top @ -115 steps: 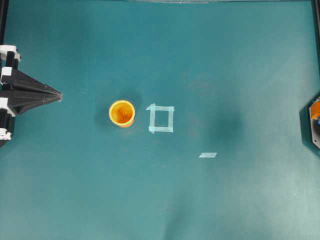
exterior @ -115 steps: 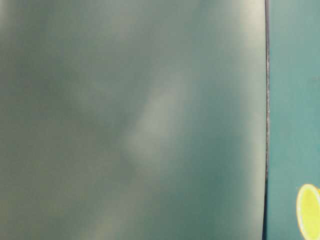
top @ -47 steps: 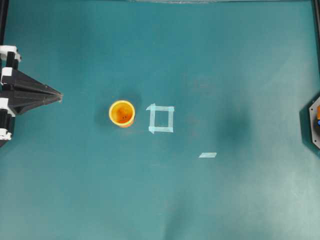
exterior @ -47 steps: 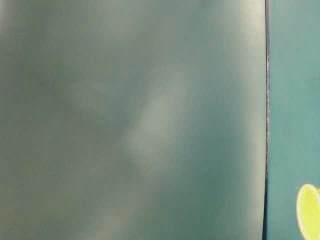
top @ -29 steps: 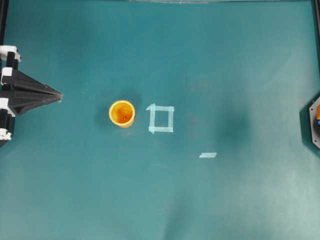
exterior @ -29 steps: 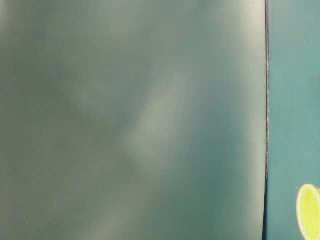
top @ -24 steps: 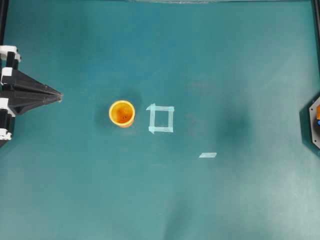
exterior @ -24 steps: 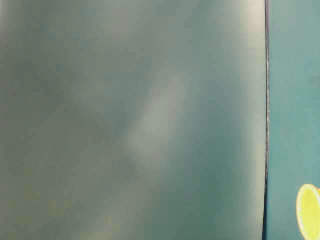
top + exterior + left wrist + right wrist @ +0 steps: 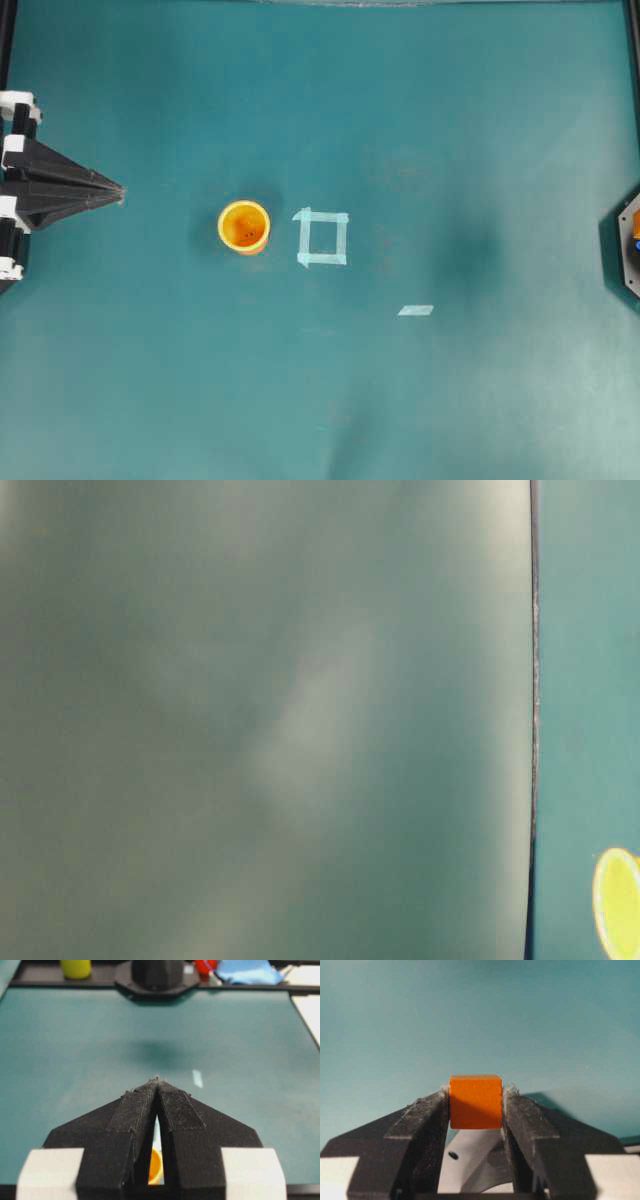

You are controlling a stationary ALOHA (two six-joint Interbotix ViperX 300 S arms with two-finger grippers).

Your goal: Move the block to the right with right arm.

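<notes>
Orange block (image 9: 475, 1102) pinched between right gripper (image 9: 476, 1105) fingers (image 9: 427, 1125), unlabelled.

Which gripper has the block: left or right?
The right gripper: the orange block sits clamped between its fingertips. The left gripper is shut, tips together, with nothing between them.

Teal mat (image 9: 450, 120) covers whole tabletop, w/ soft creases near the near edge. Pale tape square (image 9: 322, 238) near centre, short tape strip (image 9: 415, 310) to its right & nearer. Black frame rail (image 9: 240, 987) along far edge in left wrist view; blue cloth (image 9: 247, 971) & yellow-green container (image 9: 75, 967) behind it. Light even, diffuse.
</notes>
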